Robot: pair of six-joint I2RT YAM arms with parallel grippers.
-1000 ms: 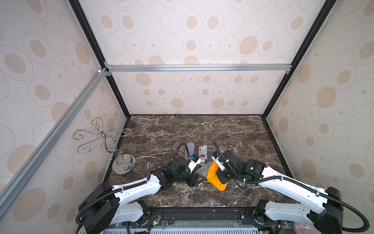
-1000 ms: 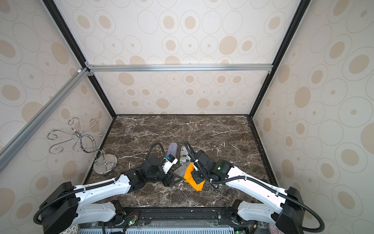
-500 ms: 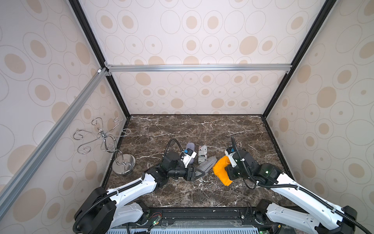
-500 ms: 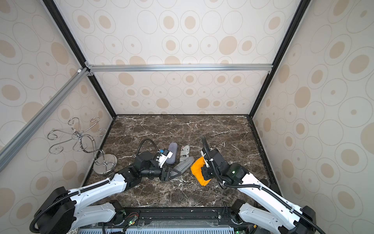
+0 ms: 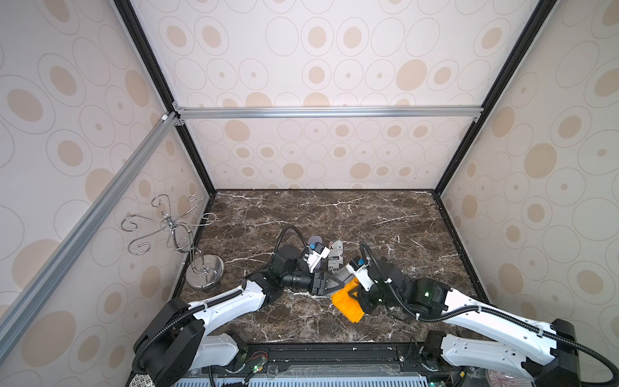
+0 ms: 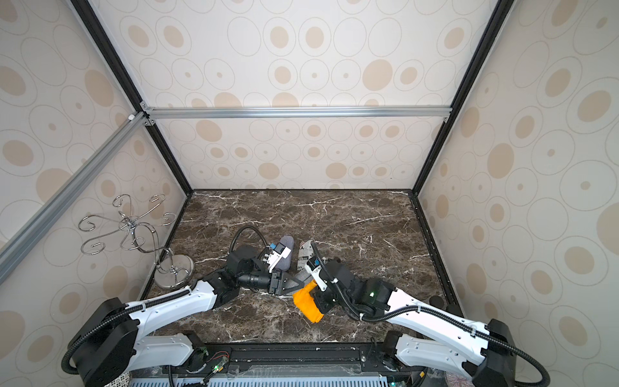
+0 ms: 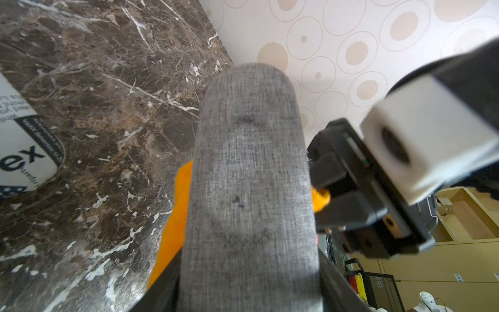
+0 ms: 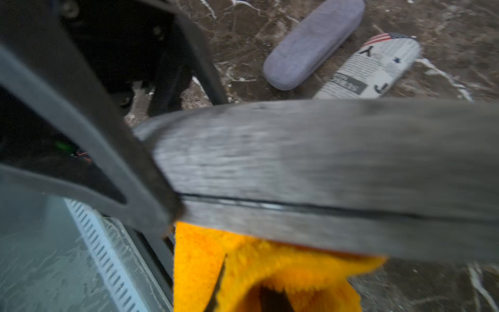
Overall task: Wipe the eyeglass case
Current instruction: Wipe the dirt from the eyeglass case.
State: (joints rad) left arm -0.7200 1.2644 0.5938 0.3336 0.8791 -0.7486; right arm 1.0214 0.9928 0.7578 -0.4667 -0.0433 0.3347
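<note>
Grey case (image 7: pixel 251 189), one end clamped in L end effector (image 5: pixel 336 284); R end effector (image 5: pixel 357 296) pinched on orange cloth (image 5: pixel 348 305). Risk: wipe pressure may lever case loose; cloth may slip.

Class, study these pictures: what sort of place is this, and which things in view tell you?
Most likely a robot test booth, not a lived-in room: patterned wall panels on a metal frame, a marble-look tabletop, and a left arm and right arm mounted at its front edge.
</note>
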